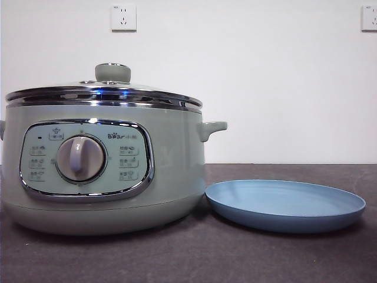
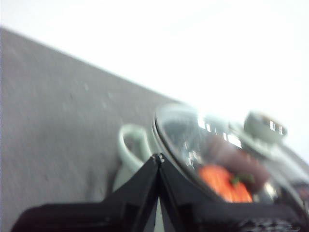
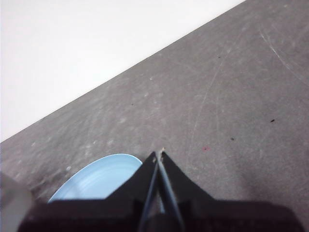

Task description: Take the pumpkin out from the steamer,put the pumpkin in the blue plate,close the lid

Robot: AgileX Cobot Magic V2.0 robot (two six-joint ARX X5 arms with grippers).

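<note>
Nothing of the task looks done yet. The lid (image 1: pixel 106 88) sits on the steamer (image 1: pixel 100 171), its knob (image 1: pixel 113 72) untouched, and the pumpkin (image 2: pixel 223 182) shows orange through the glass in the left wrist view, inside the pot. The plate (image 1: pixel 285 204) lies bare on the table (image 1: pixel 294 259) just beside the steamer. The left gripper (image 2: pixel 158 157) hangs near the steamer's rim and side handle (image 2: pixel 131 145), jaws pressed together on nothing. The right gripper (image 3: pixel 159 154) hovers over the table by the plate's edge, jaws likewise together and holding nothing. Left to do: lift the lid, take out the pumpkin, set it on the plate, put the lid back
</note>
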